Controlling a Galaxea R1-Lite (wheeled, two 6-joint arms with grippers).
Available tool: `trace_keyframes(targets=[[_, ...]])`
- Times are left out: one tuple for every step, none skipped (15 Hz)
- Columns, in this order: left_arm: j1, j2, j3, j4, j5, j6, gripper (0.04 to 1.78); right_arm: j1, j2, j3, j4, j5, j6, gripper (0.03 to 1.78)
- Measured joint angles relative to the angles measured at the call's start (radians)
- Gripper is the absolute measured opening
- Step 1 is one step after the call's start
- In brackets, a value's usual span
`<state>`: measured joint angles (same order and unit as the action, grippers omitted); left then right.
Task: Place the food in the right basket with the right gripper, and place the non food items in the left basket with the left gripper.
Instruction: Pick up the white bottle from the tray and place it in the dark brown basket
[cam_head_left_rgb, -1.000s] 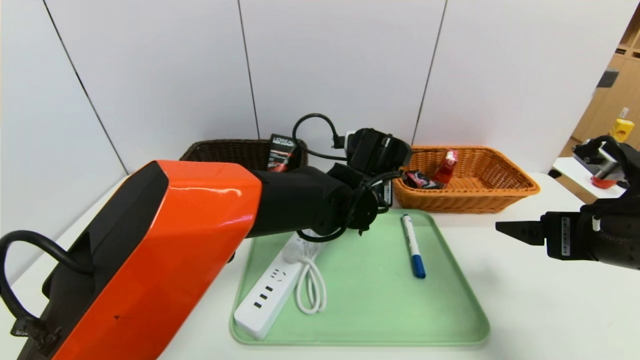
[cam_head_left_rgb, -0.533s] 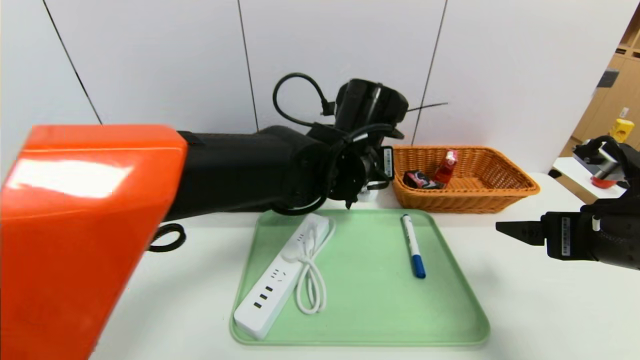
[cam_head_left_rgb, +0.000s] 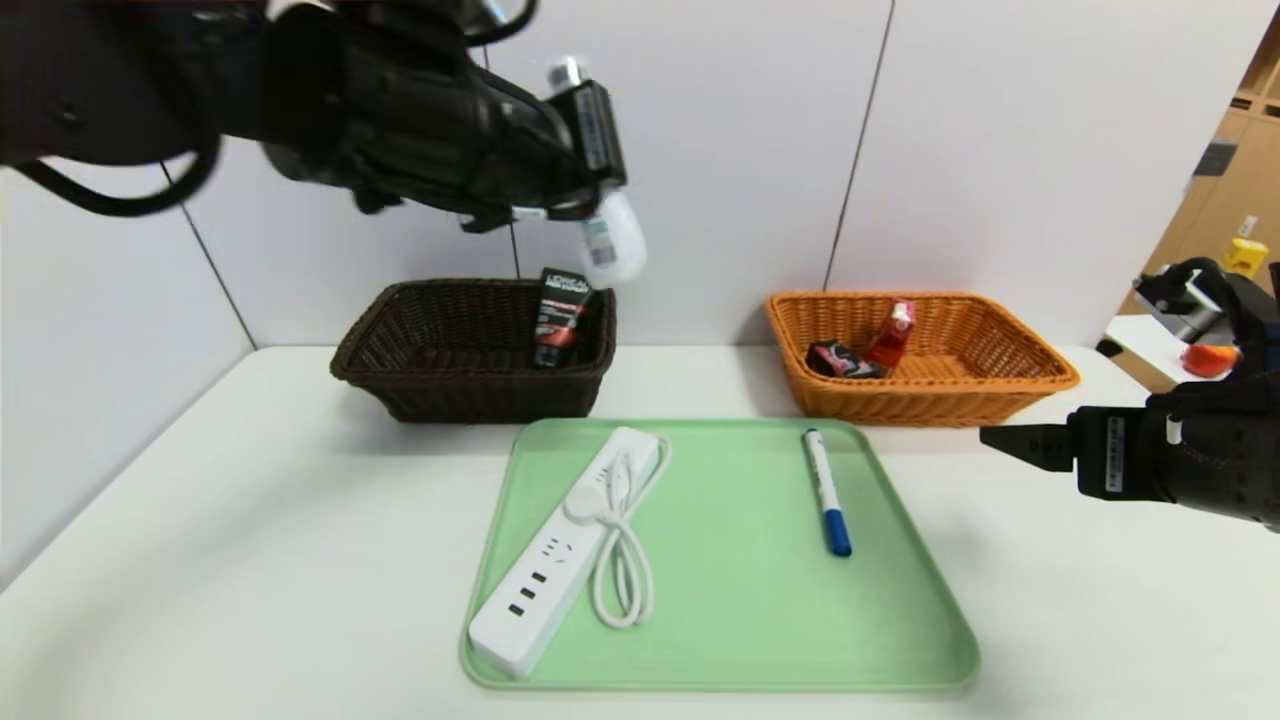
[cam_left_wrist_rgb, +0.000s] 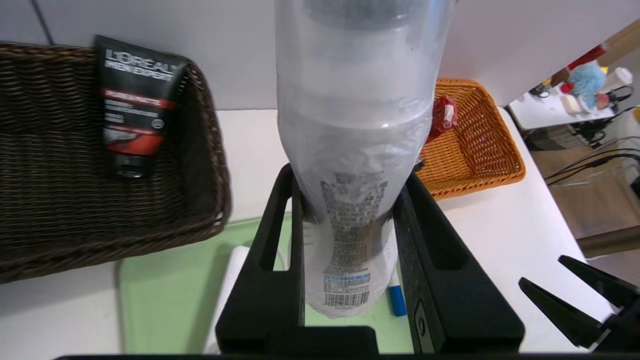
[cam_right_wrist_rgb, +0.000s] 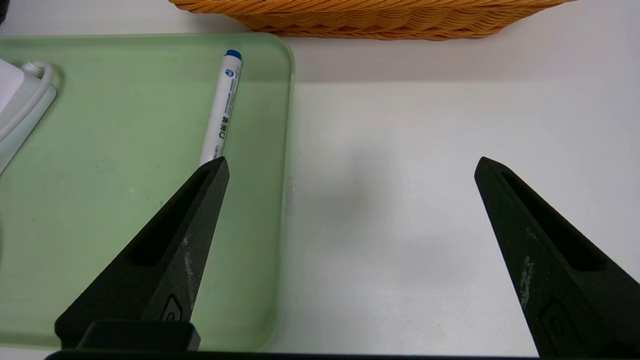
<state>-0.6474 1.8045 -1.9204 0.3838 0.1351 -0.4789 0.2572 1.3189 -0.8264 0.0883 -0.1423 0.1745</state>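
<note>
Two wicker baskets sit on a white table (cam_head_left_rgb: 250, 520) below pale wall panels in the head view: the left basket (cam_head_left_rgb: 450, 385) holds a L'Oreal tube (cam_head_left_rgb: 560, 315), the right basket (cam_head_left_rgb: 960, 395) the food (cam_head_left_rgb: 865, 350). High up, the left gripper (cam_head_left_rgb: 590, 150), partly cut off, clamps a white bottle (cam_head_left_rgb: 612, 235).

Left wrist view: "L'OREAL MEN EXPERT" is readable; the bottle's print is illegible.

Right wrist view: the right gripper (cam_right_wrist_rgb: 350, 165) hangs spread and empty beside the tray (cam_right_wrist_rgb: 100, 200); its fingers hide part of the marker (cam_right_wrist_rgb: 222, 107).

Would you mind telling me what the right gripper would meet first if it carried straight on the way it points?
Probably the marker on the green tray, with the right gripper open; height is unclear.
</note>
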Motion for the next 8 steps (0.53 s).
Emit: trace_keyframes(targets=[[0.069,-0.039,0.019,0.011,-0.091,-0.002,0.54,0.0,0.004,0.0,0.0,0.004,0.0,1.7],[0.139,-0.069,0.039,0.016,-0.183,-0.002,0.54,0.001,0.007,0.0,0.0,0.006,0.0,1.7],[0.212,-0.094,0.059,0.017,-0.273,-0.001,0.54,0.001,0.008,0.0,0.0,0.011,0.0,1.7],[0.291,-0.114,0.079,0.017,-0.364,0.002,0.54,0.001,0.009,0.0,0.0,0.012,0.0,1.7],[0.359,-0.127,0.095,0.014,-0.444,0.007,0.54,0.001,0.01,0.001,0.0,0.013,-0.001,1.7],[0.419,-0.134,0.112,0.005,-0.513,0.02,0.54,0.002,0.011,0.002,0.0,0.014,0.0,1.7],[0.468,-0.133,0.135,-0.017,-0.564,0.046,0.54,0.002,0.011,0.004,0.0,0.017,-0.001,1.7],[0.5,-0.127,0.156,-0.043,-0.584,0.073,0.54,0.001,0.011,0.005,0.0,0.024,-0.001,1.7]])
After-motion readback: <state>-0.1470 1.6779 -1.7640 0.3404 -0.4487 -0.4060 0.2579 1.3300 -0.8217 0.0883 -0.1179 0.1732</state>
